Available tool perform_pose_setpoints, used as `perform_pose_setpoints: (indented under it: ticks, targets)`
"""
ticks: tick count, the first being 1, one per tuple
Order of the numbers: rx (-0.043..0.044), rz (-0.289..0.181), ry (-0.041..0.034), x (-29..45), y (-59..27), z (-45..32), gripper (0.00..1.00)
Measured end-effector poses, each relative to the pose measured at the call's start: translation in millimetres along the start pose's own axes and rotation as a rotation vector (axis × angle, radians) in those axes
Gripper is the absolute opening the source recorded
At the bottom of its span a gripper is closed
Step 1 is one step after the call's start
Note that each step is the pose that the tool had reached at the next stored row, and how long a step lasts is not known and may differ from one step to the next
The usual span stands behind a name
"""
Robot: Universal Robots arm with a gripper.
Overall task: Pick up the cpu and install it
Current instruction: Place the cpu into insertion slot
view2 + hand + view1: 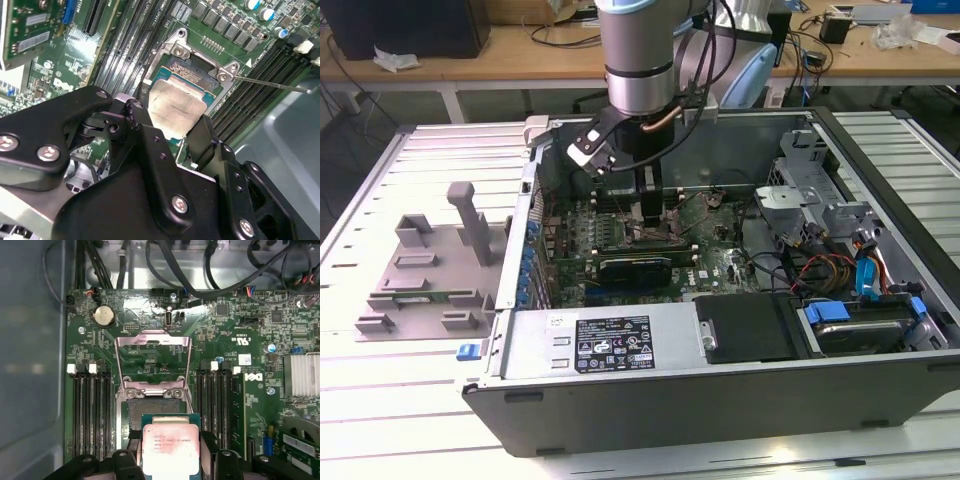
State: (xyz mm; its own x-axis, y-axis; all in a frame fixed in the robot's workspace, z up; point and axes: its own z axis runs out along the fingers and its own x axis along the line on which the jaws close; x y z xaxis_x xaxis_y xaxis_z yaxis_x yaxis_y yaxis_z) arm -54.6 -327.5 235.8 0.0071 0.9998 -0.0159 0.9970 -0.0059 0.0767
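Note:
The cpu (170,447) is a small square chip with a silvery top on a green base. My gripper (172,462) is shut on it, with a black finger (125,460) at either side. It hangs just over the open socket (156,407), shifted a little off it, and the metal load plate (152,357) stands folded back. In the second wrist view the cpu (175,107) sits slightly tilted over the socket frame (200,55), between the fingertips (136,114). In the exterior view my gripper (648,225) reaches down into the open computer case (720,390) over the motherboard.
Memory slots (92,410) flank the socket on both sides. A short green circuit card (635,268) stands just in front of the gripper. The power supply (610,345), cables (810,270) and a drive cage (820,190) crowd the case. A grey plastic tray (425,265) sits outside, on the exterior view's left.

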Motion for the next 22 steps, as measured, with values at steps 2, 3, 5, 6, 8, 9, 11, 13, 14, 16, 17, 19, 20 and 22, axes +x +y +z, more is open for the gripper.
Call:
perform_pose_setpoints:
  ticks: [2, 3, 5, 6, 8, 9, 11, 13, 14, 16, 17, 19, 20, 22]
  targets:
    - [0.0022, 0.005, -0.0004, 2.9, 0.1, 5.2, 0.54]
    - [0.0032, 0.006, -0.0005, 4.0, 0.1, 7.3, 0.54]
    - [0.0047, 0.007, -0.0006, 5.6, 0.4, 10.8, 0.54]
    - [0.0052, 0.007, -0.0006, 6.5, 0.8, 13.0, 0.54]
    - [0.0057, 0.007, -0.0006, 8.7, 1.8, 18.1, 0.54]
    - [0.0057, 0.006, -0.0006, 9.2, 1.7, 21.3, 0.54]
    - [0.0057, 0.006, -0.0005, 9.6, 1.5, 24.8, 0.54]
    - [0.0057, 0.006, -0.0006, 9.7, 1.2, 28.6, 0.54]
    - [0.0058, 0.007, 0.0000, 9.7, 1.1, 30.0, 0.54]
    - [0.0058, 0.007, 0.0015, 9.7, 0.9, 30.5, 0.54]
    - [0.0058, 0.007, 0.0018, 9.7, 1.1, 30.6, 0.54]
    - [0.0054, -0.015, 0.0037, 9.8, 0.9, 32.8, 0.54]
    - [0.0054, -0.018, 0.0097, 9.8, 0.6, 35.7, 0.54]
    - [0.0055, -0.017, 0.0180, 9.8, 0.4, 39.0, 0.54]
